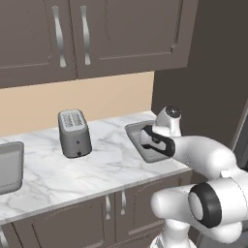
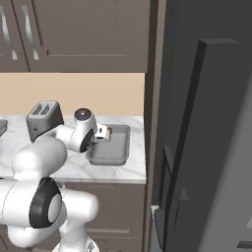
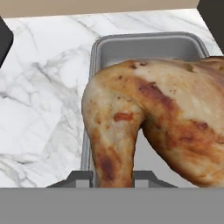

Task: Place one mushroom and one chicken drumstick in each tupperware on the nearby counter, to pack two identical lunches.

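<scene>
The tool (image 2: 109, 132) grips a chicken drumstick (image 3: 153, 127) above the grey tupperware (image 2: 118, 147) — right of the toaster (image 1: 74, 132) on the surface (image 1: 72, 174).

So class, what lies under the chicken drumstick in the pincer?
Under the chicken drumstick sits a grey tupperware on the marble counter. Its visible far end is bare; the drumstick covers part of its floor.

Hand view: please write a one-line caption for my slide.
Gripper holds a chicken drumstick above a grey tupperware on the marble counter.
</scene>
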### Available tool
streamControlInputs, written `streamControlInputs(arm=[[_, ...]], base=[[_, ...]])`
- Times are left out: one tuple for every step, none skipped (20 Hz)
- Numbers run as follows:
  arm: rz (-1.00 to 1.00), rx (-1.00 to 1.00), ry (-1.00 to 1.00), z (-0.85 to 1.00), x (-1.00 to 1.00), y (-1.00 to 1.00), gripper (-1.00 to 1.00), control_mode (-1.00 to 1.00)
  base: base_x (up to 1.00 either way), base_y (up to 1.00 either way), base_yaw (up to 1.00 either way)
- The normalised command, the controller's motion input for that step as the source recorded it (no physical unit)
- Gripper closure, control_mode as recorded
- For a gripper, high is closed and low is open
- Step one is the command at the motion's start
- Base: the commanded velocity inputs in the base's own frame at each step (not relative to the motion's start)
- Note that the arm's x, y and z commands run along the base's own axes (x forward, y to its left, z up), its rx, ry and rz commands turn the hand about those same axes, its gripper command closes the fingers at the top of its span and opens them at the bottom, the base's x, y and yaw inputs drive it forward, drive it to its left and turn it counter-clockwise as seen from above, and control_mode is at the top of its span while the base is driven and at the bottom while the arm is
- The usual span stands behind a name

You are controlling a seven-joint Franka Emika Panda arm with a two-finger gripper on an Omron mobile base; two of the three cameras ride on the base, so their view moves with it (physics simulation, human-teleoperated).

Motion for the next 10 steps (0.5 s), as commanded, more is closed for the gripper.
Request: streamControlInputs(arm=[[0.00,0.00,0.00,-0.37,0.66,0.00,1.00,-1.00],[0.00,0.00,0.00,-0.37,0.65,0.00,1.00,-1.00],[0.00,0.00,0.00,-0.36,0.62,0.00,1.00,-1.00],[0.00,0.00,0.00,-0.34,0.59,0.00,1.00,-1.00],[0.00,0.00,0.00,-0.30,0.58,0.00,1.00,-1.00],[0.00,0.00,0.00,-0.25,0.55,0.00,1.00,-1.00],[0.00,0.00,0.00,-0.21,0.52,0.00,1.00,-1.00],[0.00,0.00,0.00,-0.22,0.51,0.00,1.00,-1.00],[0.00,0.00,0.00,-0.23,0.47,0.00,1.00,-1.00],[0.00,0.00,0.00,-0.25,0.45,0.00,1.00,-1.00]], base=[[0.00,0.00,0.00],[0.00,0.00,0.00],[0.00,0.00,0.00],[0.00,0.00,0.00],[0.00,0.00,0.00],[0.00,0.00,0.00],[0.00,0.00,0.00],[0.00,0.00,0.00],[0.00,0.00,0.00],[0.00,0.00,0.00]])
